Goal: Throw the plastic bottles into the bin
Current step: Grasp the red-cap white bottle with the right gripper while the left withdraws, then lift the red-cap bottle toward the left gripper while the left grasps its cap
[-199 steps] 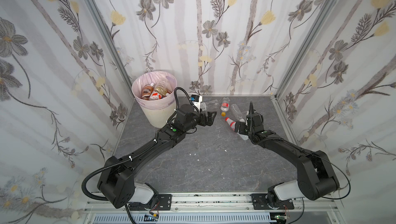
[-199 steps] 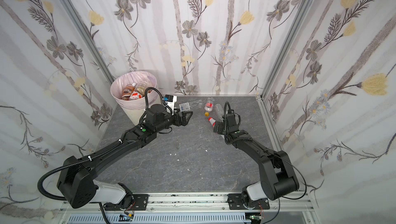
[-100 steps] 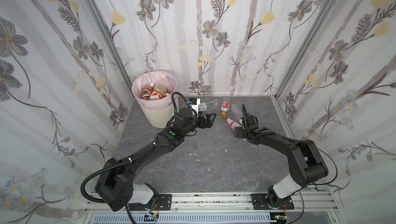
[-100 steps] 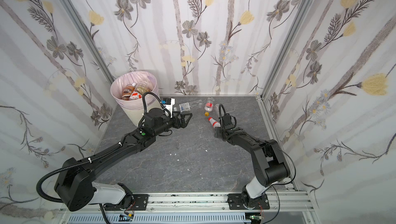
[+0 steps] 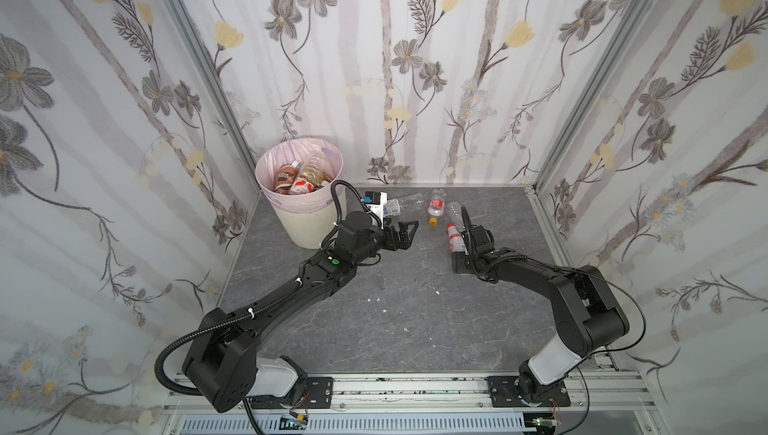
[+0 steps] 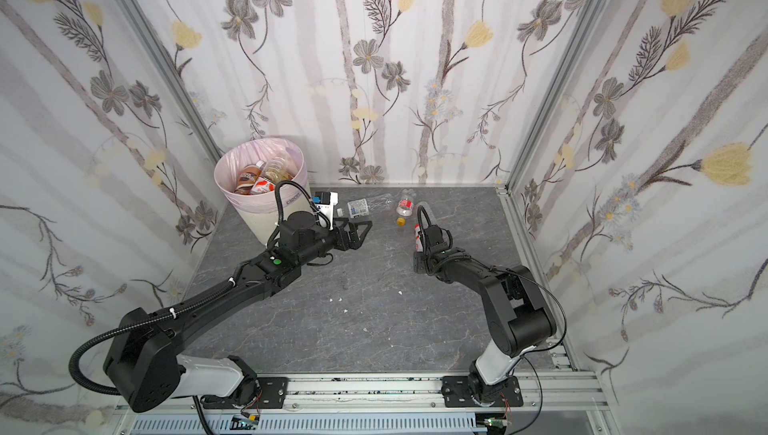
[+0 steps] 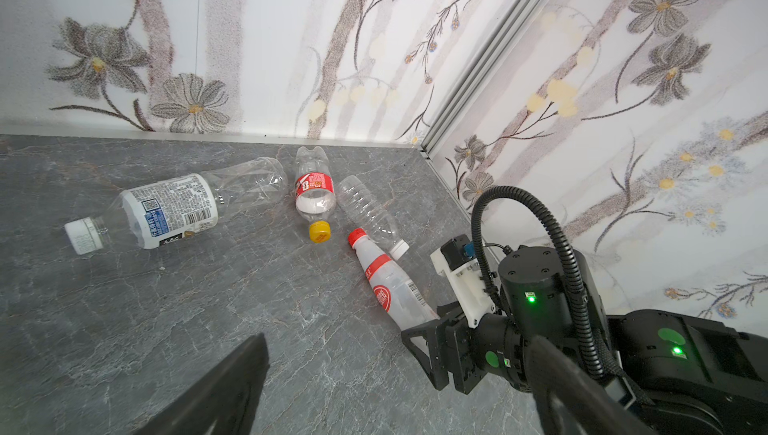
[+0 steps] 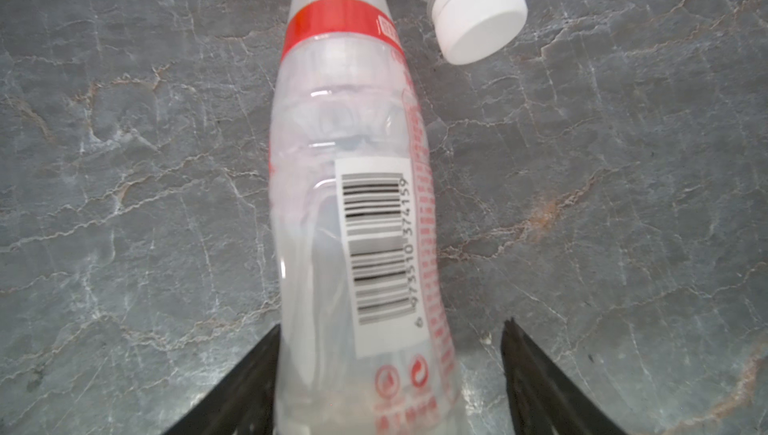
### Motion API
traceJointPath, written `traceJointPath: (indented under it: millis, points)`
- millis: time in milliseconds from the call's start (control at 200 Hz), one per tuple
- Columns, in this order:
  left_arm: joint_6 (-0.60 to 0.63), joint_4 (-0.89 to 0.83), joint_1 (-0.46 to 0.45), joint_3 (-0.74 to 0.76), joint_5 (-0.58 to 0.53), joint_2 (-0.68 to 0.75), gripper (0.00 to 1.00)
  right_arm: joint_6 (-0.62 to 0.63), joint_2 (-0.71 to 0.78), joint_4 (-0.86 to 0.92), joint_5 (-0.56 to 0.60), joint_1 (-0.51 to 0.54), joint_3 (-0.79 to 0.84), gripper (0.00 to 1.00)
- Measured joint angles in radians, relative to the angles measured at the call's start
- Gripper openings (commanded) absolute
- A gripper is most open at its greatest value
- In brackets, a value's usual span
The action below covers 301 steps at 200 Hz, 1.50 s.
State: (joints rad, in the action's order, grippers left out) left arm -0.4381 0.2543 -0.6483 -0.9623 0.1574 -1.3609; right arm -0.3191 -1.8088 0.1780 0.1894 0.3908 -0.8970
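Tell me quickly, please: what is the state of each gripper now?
Left gripper: open, holding nothing.
Right gripper: open, jaws on either side of the red-capped bottle, not clamped yet.

Bright, even light; soft shadows; nearest bottle [image 8: 353,142] slightly blurred

The left arm [image 5: 291,291] stretches high from the near left toward the far middle, the left tool [image 5: 409,233] at its end spread wide. The right arm [image 5: 536,270] bends at the near right and reaches far-left; the right tool [image 8: 392,325] sits low, fingers parted less widely.
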Motion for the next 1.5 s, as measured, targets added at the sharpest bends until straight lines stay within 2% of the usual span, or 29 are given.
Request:
traceJointPath:
  millis: [345, 580, 804, 1179, 1424, 1504]
  points:
    - [-0.027, 0.003, 0.003, 0.005, -0.005, 0.005, 1.00, 0.010, -0.028, 0.000, -0.011, 0.001, -0.029, 0.41]
    - [-0.078, 0.003, 0.017, 0.004, -0.003, -0.029, 1.00, 0.011, 0.008, -0.003, -0.057, 0.024, -0.016, 0.40]
    - [-0.130, 0.002, 0.027, -0.031, 0.048, -0.075, 1.00, 0.011, 0.130, -0.033, -0.099, 0.074, 0.031, 0.40]
    - [-0.274, -0.021, 0.083, -0.223, 0.214, -0.221, 1.00, 0.029, 0.389, -0.180, -0.196, 0.167, 0.073, 0.39]
    - [-0.361, -0.034, 0.092, -0.343, 0.289, -0.313, 1.00, 0.050, 0.461, -0.241, -0.246, 0.210, 0.095, 0.39]
    - [-0.376, -0.033, 0.092, -0.368, 0.296, -0.323, 0.95, 0.052, 0.467, -0.242, -0.246, 0.216, 0.095, 0.39]
